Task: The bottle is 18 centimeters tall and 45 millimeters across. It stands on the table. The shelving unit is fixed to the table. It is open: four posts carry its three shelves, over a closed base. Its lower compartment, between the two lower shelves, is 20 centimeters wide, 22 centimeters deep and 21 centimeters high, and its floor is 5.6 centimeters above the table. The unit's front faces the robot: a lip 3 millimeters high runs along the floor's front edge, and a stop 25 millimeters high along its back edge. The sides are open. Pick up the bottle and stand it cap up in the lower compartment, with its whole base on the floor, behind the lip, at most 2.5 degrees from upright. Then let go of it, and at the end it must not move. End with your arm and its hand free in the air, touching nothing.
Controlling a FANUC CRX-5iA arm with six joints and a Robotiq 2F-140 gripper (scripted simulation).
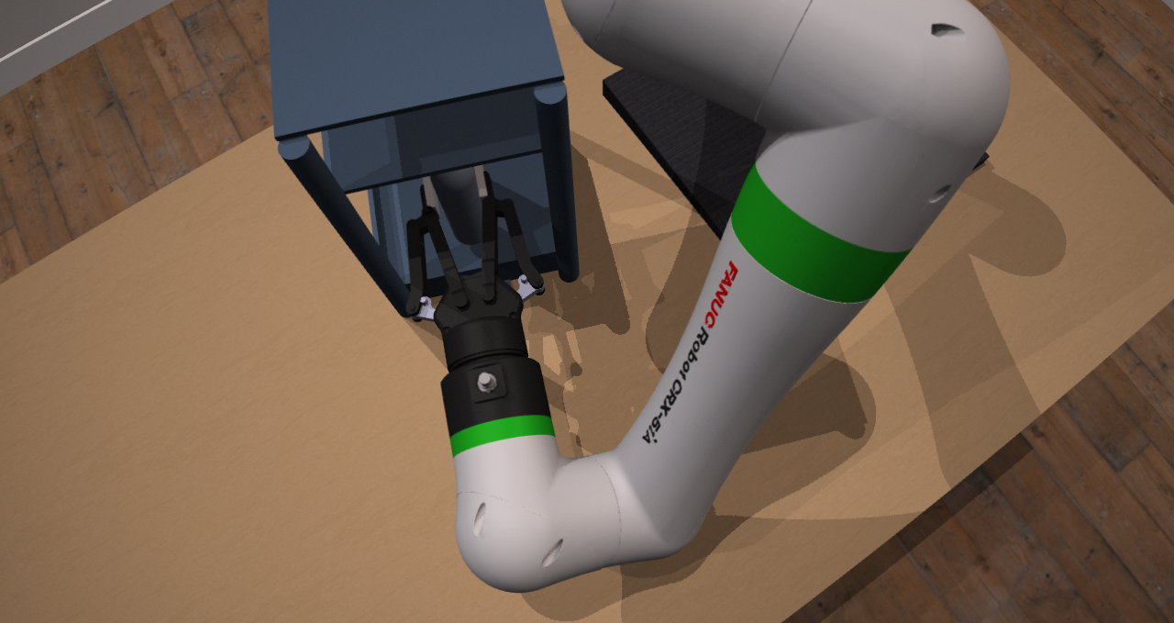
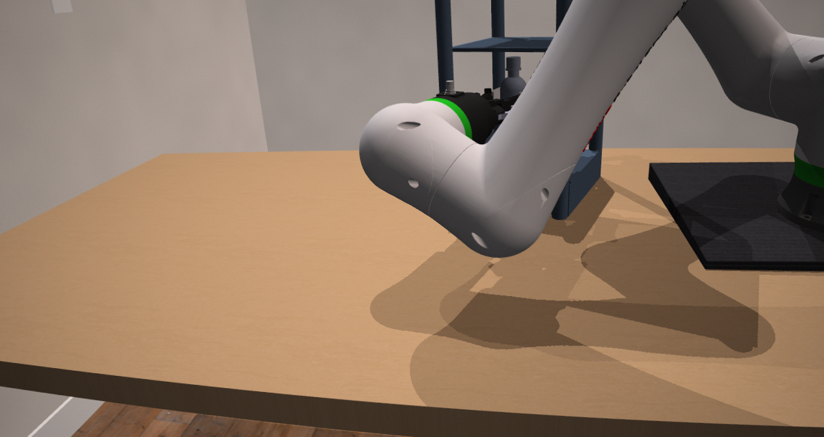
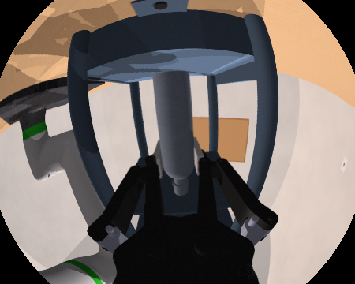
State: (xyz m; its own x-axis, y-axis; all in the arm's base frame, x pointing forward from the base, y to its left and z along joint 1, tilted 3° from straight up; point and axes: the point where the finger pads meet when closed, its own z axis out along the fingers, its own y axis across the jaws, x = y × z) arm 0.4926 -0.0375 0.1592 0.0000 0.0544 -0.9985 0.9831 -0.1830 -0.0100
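Observation:
The grey bottle (image 1: pixel 459 208) (image 2: pixel 512 83) (image 3: pixel 173 116) is cap up inside the lower compartment of the dark blue shelving unit (image 1: pixel 410 36) (image 2: pixel 442 42) (image 3: pixel 82 126). My gripper (image 1: pixel 456 185) (image 3: pixel 177 146) reaches in level from the unit's front and is shut on the bottle's body, one finger on each side. In the wrist view the bottle's base is a little above the compartment floor (image 3: pixel 220 65). In the exterior view my arm hides the fingers and the lower part of the bottle.
The unit's front posts (image 1: pixel 336 208) (image 1: pixel 556 183) stand on either side of my fingers, and the middle shelf (image 1: pixel 492 135) lies close above the bottle. The black robot base mat (image 1: pixel 672 143) (image 2: pixel 720 204) lies right of the unit on the wooden table (image 1: pixel 204 414) (image 2: pixel 230 232).

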